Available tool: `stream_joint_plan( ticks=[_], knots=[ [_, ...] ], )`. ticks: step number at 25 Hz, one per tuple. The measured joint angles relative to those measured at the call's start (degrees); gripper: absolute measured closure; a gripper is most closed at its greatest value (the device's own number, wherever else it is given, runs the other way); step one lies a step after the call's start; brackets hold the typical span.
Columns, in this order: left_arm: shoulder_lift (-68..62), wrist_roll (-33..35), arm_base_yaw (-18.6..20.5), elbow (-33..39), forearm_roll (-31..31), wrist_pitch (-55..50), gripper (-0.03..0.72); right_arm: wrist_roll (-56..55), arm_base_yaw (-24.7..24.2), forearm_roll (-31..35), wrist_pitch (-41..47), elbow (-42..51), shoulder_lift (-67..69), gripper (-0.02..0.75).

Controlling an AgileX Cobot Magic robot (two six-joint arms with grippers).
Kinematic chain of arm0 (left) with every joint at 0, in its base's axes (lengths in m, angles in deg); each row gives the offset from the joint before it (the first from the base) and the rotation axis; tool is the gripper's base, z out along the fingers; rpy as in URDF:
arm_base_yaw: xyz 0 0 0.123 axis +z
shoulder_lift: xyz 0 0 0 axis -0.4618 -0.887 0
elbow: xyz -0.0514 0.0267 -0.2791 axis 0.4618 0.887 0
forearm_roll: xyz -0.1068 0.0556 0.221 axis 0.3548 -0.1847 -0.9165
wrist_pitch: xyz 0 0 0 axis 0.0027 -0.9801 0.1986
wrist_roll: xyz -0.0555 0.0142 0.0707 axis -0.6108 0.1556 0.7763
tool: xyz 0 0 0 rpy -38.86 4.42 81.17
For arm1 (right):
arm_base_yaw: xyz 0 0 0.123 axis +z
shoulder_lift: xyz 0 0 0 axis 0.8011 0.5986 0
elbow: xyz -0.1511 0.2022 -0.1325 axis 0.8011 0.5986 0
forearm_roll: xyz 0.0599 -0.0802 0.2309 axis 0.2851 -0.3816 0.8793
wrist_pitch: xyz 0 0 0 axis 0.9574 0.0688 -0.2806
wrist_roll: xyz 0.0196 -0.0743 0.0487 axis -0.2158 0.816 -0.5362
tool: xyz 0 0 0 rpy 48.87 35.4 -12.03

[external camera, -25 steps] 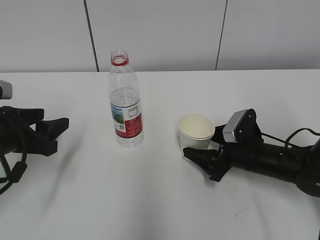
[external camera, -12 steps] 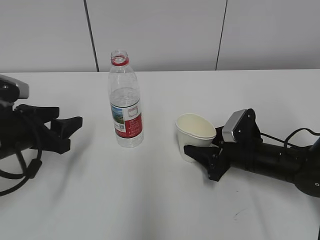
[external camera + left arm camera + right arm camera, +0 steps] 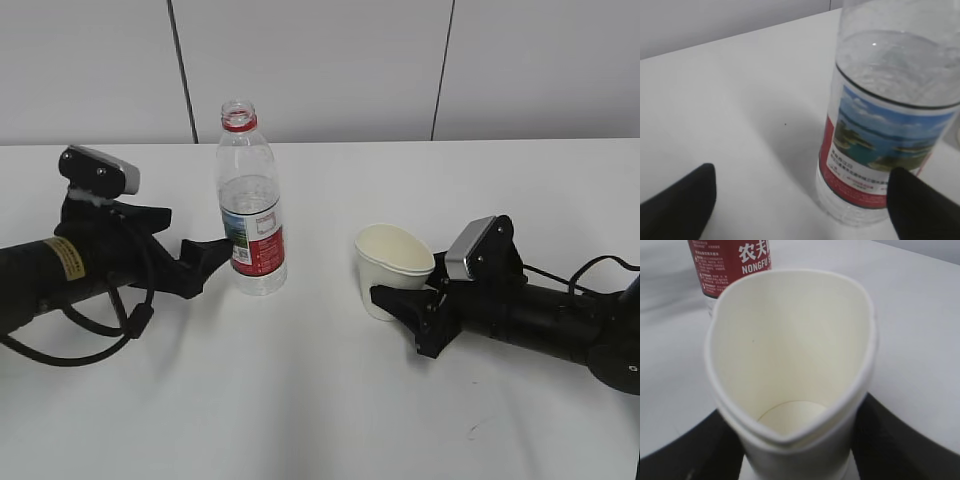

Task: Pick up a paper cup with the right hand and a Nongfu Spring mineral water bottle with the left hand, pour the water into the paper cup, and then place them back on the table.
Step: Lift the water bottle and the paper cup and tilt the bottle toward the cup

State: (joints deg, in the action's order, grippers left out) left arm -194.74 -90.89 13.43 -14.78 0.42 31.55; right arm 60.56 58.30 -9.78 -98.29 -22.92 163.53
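While squeezing paper cup [image 3: 790,375]: right hand [image 3: 400,303]; left hand [image 3: 205,262] wide, nr bottle [image 3: 250,200].

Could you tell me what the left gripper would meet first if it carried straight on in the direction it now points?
Most likely the Nongfu Spring mineral water bottle: the left gripper points at its lower labelled part, its open fingers reaching towards either side. Nothing appears to lie between them.

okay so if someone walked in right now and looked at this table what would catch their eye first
Probably the paper cup, right of centre: the right gripper pinches it so hard that the rim is squashed out of round. Next, the uncapped Nongfu Spring bottle standing upright left of centre, with the open left gripper closing in beside its label.
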Motion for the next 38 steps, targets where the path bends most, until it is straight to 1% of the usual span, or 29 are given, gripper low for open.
stream_joint_plan(
  ticks=[1,4,9,16,27,29,31,35,38],
  knots=[
    [-0.8,-0.1,-0.3,-0.6,0.2,-0.1,0.06,0.0,0.0,0.0,0.0,0.0,0.0,0.3],
    [-2.5,-0.1,-1.4,-2.8,0.2,-0.2,0.038,0.0,0.0,0.0,0.0,0.0,0.0,0.3],
    [-5.6,-0.4,-3.4,-6.5,0.2,-0.2,0.036,0.0,0.0,0.0,0.0,0.0,0.0,0.3],
    [-6.6,-1.2,-6.5,-7.9,0.1,-0.1,0.036,0.0,0.0,0.1,0.0,0.0,0.0,0.3],
    [-11.3,-2.1,-6.9,-14.1,0.4,0.1,0.043,0.0,0.0,0.2,0.0,0.0,0.0,0.3],
    [-11.3,-2.1,-6.9,-14.5,0.5,0.1,0.063,0.0,0.0,0.2,0.0,0.0,0.0,0.3],
    [-11.3,-2.1,-6.9,-14.5,0.4,0.2,0.099,0.0,0.0,0.2,0.0,0.0,0.0,0.3],
    [-11.3,-2.1,-7.1,-14.5,-0.1,0.2,0.222,0.0,0.0,0.2,0.0,0.0,0.0,0.3],
    [-11.3,-2.3,-7.1,-14.5,-0.2,0.2,0.29,-0.1,0.0,0.2,0.0,0.0,0.0,0.3]
  ],
)
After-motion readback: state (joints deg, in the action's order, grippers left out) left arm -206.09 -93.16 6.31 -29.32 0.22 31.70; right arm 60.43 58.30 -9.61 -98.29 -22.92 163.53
